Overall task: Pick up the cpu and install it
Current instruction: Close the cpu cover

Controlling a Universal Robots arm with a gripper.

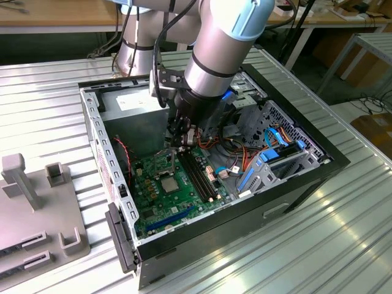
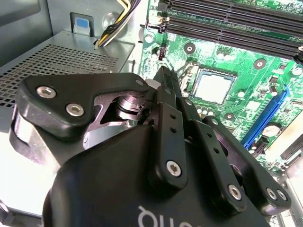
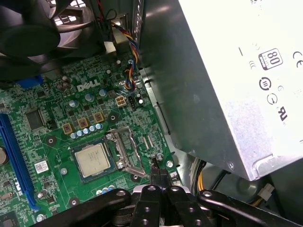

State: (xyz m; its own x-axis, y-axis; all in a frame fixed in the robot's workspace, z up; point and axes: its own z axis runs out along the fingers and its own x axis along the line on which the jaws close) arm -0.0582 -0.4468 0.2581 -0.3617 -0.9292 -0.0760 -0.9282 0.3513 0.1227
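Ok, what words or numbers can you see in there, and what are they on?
Board: one white logo word; tiny part marks too small to read.
Power supply label: round badges and symbols; the fine print is blurred.
Gripper body: white letters, cut off at the picture's edge.
Board sticker: too small to read.

The cpu (image 3: pixel 93 160) just beside the gripper (image 3: pixel 160 178) is dull silvery metal, smooth. The gripper is matt black, with shiny metal screws. The green board (image 3: pixel 57 137) looks glossy. The power-supply box (image 3: pixel 227 80) near the gripper is grey brushed metal. The tabletop (image 1: pixel 343 233) is shiny ribbed metal.
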